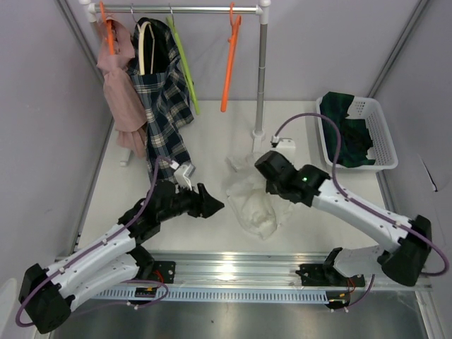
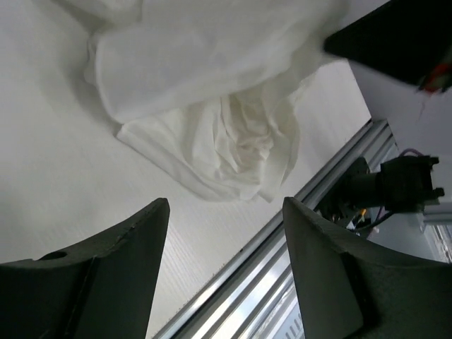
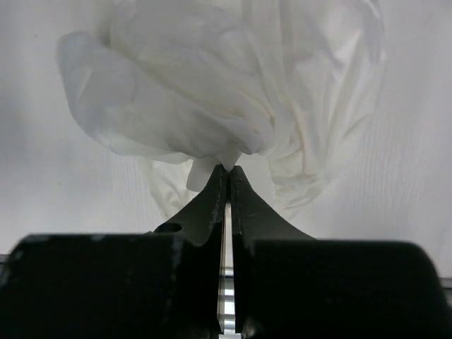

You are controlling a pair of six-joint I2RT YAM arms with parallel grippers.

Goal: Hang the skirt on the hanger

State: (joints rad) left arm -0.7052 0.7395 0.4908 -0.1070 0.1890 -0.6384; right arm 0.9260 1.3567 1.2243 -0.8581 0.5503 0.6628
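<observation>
A crumpled white skirt (image 1: 253, 199) lies at the middle of the table; it also shows in the left wrist view (image 2: 212, 92) and the right wrist view (image 3: 212, 92). My right gripper (image 1: 263, 171) is shut on a fold of the skirt, pinched at the fingertips (image 3: 227, 169). My left gripper (image 1: 212, 205) is open and empty just left of the skirt, with the cloth ahead of its fingers (image 2: 134, 254). An empty orange hanger (image 1: 230, 60) hangs on the rack rail (image 1: 205, 10) at the back.
The rack holds a pink garment (image 1: 120, 85), a plaid garment (image 1: 166, 106) and a green hanger (image 1: 185, 67). The rack pole (image 1: 262, 78) stands behind the skirt. A white basket (image 1: 381, 134) with dark green cloth sits back right. A metal rail (image 1: 254, 268) runs along the near edge.
</observation>
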